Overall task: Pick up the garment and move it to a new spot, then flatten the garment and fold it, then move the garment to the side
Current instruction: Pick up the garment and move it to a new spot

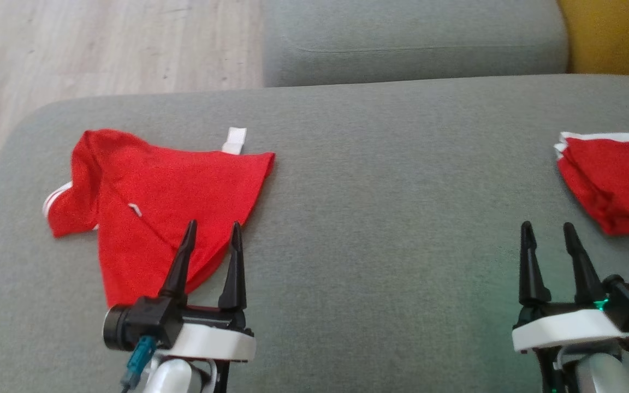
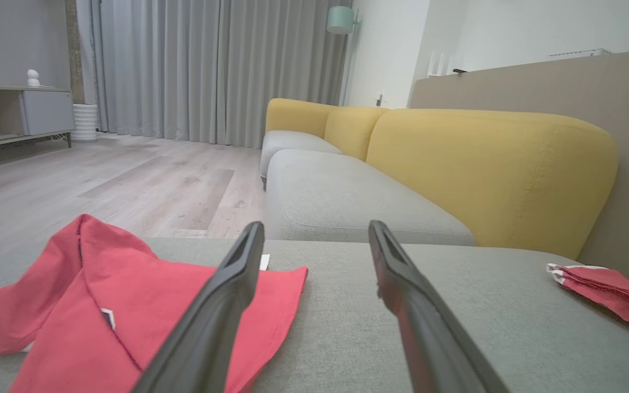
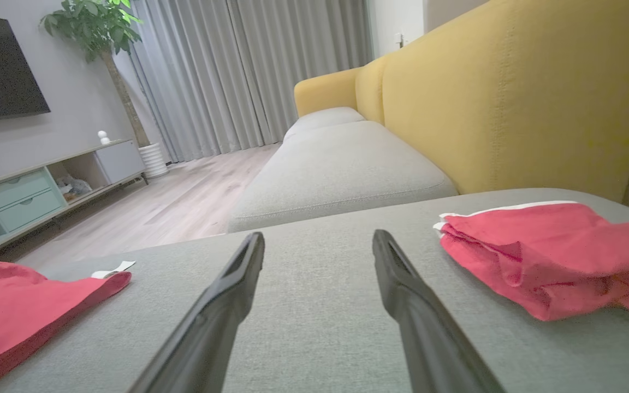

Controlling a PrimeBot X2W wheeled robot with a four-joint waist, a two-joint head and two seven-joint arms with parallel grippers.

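partly, the red garment (image 1: pixel 156 202) is covered: the left gripper (image 1: pixel 214 225) stands in front of its near hem, fingers spread wide and empty, tips over the cloth's right corner. the garment lies rumpled on the left of the grey cushion (image 1: pixel 380 229). the right gripper (image 1: pixel 547 226), equally wide and empty, sits well apart from it, near a folded red pile (image 1: pixel 609 180) cut off at the frame edge.

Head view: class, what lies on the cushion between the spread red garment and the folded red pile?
In the head view, the grey cushion between the spread red garment and the folded red pile is bare.
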